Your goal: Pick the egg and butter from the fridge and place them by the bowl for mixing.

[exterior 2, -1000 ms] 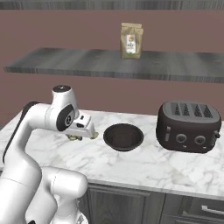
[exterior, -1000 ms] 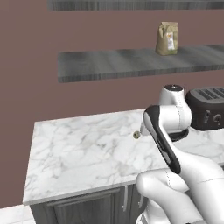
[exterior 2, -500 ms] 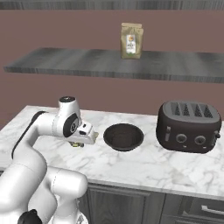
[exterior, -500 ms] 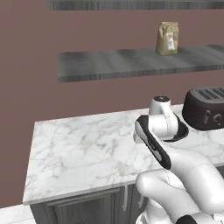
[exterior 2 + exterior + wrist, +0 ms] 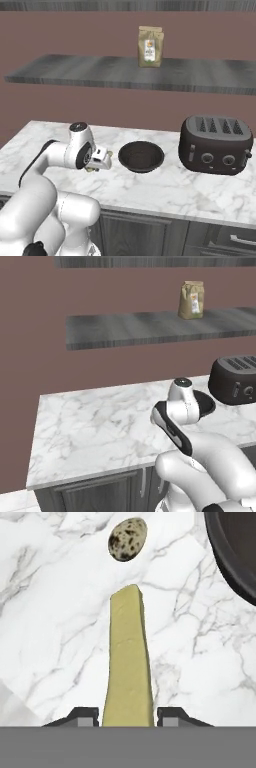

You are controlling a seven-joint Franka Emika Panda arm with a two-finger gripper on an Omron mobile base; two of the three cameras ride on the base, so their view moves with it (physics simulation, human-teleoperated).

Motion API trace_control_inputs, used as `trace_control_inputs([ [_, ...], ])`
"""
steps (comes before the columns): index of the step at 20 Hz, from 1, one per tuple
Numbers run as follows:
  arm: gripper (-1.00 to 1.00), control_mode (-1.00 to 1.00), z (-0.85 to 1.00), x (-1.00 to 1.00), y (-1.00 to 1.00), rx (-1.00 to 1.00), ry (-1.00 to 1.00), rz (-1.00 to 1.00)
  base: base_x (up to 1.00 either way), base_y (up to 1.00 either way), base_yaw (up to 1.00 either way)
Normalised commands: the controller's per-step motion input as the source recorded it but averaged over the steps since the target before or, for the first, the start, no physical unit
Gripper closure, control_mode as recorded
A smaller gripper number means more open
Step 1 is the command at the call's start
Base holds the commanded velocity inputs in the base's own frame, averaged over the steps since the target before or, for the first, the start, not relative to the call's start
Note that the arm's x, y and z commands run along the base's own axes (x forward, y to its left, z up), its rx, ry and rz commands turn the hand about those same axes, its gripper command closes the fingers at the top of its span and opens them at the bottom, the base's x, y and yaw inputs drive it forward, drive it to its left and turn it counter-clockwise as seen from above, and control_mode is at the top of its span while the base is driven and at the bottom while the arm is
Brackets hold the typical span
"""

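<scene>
Gripper [image 5: 128,714] clamped on butter [image 5: 128,667], low over counter [image 5: 60,627] beside bowl [image 5: 235,552]. Egg [image 5: 127,539] already down, just past butter's tip. Best lowered flat, released gently, clear of egg.

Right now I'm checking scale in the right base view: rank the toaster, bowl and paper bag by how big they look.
1. Toaster, clearly largest.
2. Bowl.
3. Bag, smallest; it stands farther back on the shelf, so its true size against the bowl is unsure.
</scene>
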Motion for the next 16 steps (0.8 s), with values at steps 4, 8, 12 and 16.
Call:
trace_control_inputs([
  [4, 1.00, -1.00, -0.35, 0.46, -0.01, 0.00, -0.01, 0.00, 0.00, 0.00, 0.00],
  [8, 1.00, -1.00, -0.31, 0.36, -0.01, 0.00, 0.00, 0.00, 0.00, 0.00, 0.00],
  [12, 1.00, -1.00, -0.28, 0.31, 0.00, 0.00, 0.00, 0.00, 0.00, 0.00, 0.00],
  [16, 1.00, -1.00, -0.20, 0.25, -0.07, 0.00, 0.00, 0.00, 0.00, 0.00, 0.00],
])
